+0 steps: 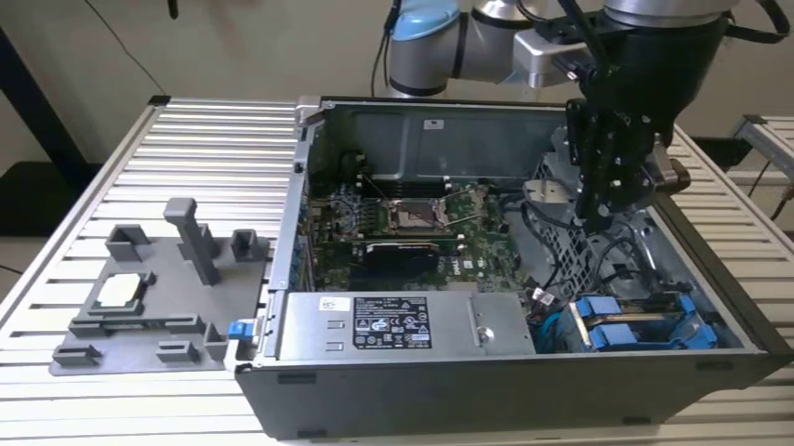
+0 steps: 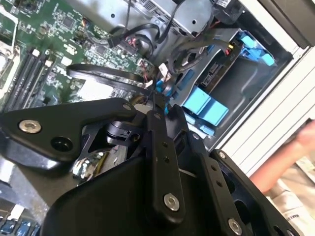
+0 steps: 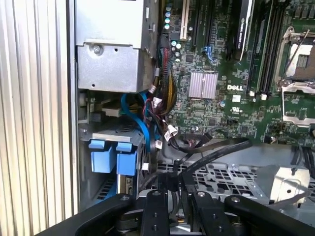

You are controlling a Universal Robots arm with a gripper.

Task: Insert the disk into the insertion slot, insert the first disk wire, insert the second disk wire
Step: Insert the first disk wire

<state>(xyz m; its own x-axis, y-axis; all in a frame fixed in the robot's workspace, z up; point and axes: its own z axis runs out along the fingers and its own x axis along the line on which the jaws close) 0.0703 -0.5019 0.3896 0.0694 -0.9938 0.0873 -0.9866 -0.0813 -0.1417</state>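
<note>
Presently, the gripper (image 1: 604, 216) is seen poised over the exterior view's right half of the open computer case (image 1: 496, 395). It is held above a perforated metal bracket (image 3: 231, 177) and a tangle of black wires (image 3: 211, 147). It is partly open, but whether anything is gripped cannot be told, because the parts that would show it are lost against the dark cabling.

The disk (image 1: 616, 336) is taken to be one of the blue-fronted carriers at the near right corner of the case, just to the right of the power-supply box (image 1: 385, 325). It is lodged in the insertion slot (image 2: 241, 83) of the grey cage there. Which of the blue fronts belongs to the task's disk cannot be settled. The gripper is well apart from them, farther back in the case.

The first step is therefore judged to be done, since no carrier is seen outside the cage or in the gripper's hold. A blue wire (image 3: 140, 123) is seen running down from beneath the power-supply box towards the carriers. Whether its end is plugged into the disk is hidden. The two wire steps are thus judged to be unfinished or at least unconfirmed, with the gripper placed nearest the loose cabling. A grey fixture plate (image 1: 149, 307) lies on the table at the exterior view's left.
</note>
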